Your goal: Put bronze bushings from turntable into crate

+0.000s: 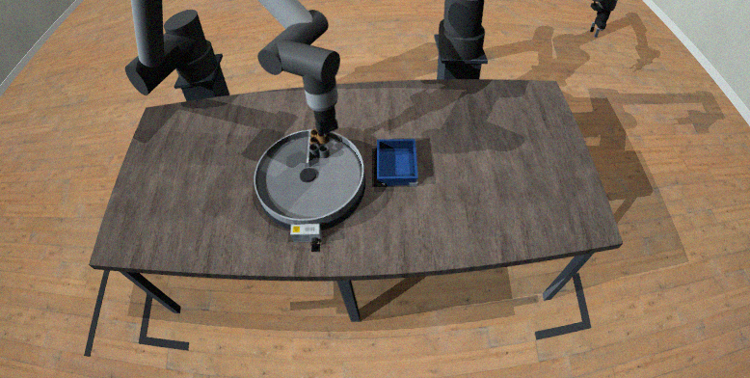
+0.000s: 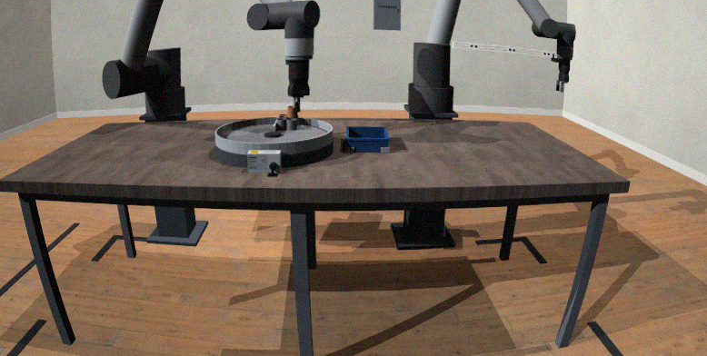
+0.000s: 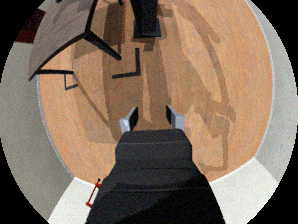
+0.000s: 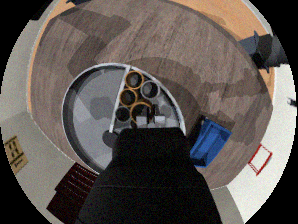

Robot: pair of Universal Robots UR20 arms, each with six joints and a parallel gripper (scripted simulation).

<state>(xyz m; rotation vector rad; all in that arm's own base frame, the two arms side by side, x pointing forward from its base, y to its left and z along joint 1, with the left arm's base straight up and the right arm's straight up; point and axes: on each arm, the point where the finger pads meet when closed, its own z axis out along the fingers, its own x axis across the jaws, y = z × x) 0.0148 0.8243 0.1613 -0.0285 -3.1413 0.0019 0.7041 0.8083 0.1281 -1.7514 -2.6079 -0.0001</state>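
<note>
My right gripper [image 1: 325, 135] [image 2: 296, 105] [image 4: 151, 110] is shut on the wall of a bronze bushing [image 2: 290, 112] [image 4: 136, 106], held upright above the other bushings. Two more bronze bushings [image 4: 134, 80] [image 4: 128, 97] stand on the turntable [image 1: 293, 200] [image 2: 237, 145] [image 4: 85, 102] beside the divider. A light steel bushing [image 1: 323, 150] [image 2: 292, 124] [image 4: 150, 90] and a darker steel bushing [image 1: 313, 148] [image 4: 123, 114] stand close by. The blue crate [image 1: 397, 179] [image 2: 368, 145] [image 4: 212, 142] looks empty, level and within its corner guides. My left gripper [image 1: 596, 30] [image 2: 560, 86] [image 3: 152, 111] is open and empty, off beyond the table.
A thin upright divider [image 1: 308, 151] [image 4: 119, 95] crosses part of the turntable, whose raised rim faces the crate across a narrow gap. A small labelled box [image 1: 305, 232] [image 2: 263, 162] with a black knob sits at the turntable's front. The left arm's base stands behind the table.
</note>
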